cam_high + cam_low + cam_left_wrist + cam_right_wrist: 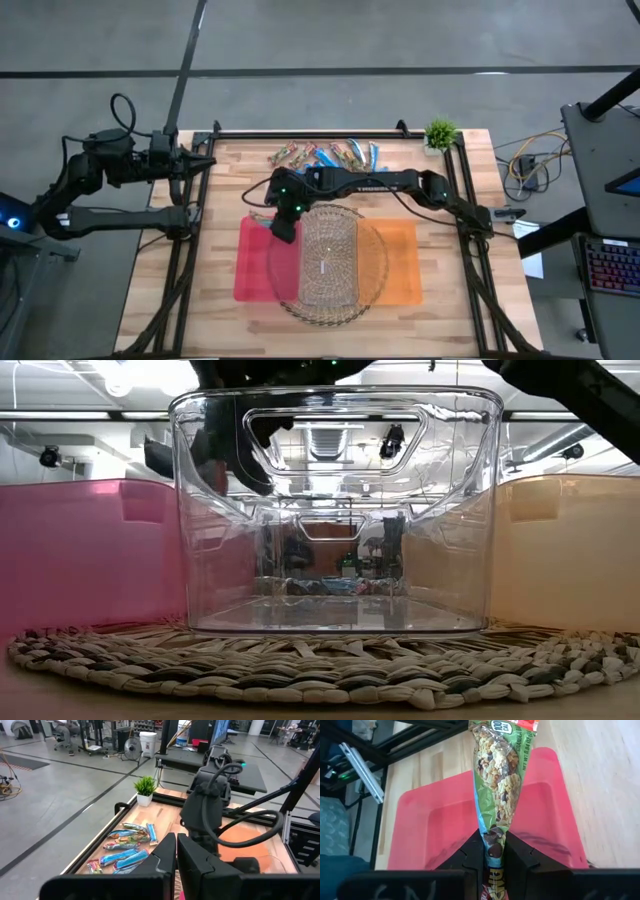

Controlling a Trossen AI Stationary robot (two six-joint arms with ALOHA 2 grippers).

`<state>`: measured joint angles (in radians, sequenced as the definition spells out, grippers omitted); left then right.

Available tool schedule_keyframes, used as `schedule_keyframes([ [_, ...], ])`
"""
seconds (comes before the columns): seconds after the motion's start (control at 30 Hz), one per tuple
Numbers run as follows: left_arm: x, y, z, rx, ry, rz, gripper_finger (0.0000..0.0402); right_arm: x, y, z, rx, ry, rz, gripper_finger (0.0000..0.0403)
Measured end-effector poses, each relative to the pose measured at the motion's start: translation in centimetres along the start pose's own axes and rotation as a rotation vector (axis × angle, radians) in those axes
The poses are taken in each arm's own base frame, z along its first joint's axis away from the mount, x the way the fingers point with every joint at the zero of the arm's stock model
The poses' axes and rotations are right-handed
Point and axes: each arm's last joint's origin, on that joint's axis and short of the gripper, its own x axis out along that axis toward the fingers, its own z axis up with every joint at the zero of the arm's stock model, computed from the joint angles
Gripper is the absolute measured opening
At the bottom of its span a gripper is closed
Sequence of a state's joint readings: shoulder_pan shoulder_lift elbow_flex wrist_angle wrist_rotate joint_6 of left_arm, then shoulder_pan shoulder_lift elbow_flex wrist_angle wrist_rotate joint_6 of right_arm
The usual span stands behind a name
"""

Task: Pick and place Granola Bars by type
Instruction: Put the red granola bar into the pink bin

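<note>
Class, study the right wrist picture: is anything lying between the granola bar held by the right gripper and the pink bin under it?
Nothing visible. The right gripper is shut on the granola bar, which hangs directly over the open pink bin, whose floor shows bare.

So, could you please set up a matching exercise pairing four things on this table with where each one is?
Things:
1. green-wrapped granola bar
2. pile of granola bars
3. potted plant
4. clear bin

Places:
A. far right corner of the table
B. on the round woven mat, between the pink and orange bins
C. along the table's far edge
D. clamped in the right gripper above the pink bin

Pairs: 1-D, 2-C, 3-A, 4-B
</note>
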<state>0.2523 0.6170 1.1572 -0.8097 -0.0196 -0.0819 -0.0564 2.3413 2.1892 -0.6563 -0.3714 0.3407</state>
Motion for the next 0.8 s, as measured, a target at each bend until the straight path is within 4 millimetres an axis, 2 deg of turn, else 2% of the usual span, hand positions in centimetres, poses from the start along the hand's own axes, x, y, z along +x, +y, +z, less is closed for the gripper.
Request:
schedule_keyframes([
  [0.43,0.09,0.00,0.01,0.000,0.003,0.000,0.0000,0.77,-0.31,-0.92,-0.034,0.041,0.013,0.0043],
  [0.8,0.09,0.00,0.01,0.000,0.003,0.000,0.0000,0.79,-0.30,-0.89,-0.070,0.039,0.027,0.0047],
])
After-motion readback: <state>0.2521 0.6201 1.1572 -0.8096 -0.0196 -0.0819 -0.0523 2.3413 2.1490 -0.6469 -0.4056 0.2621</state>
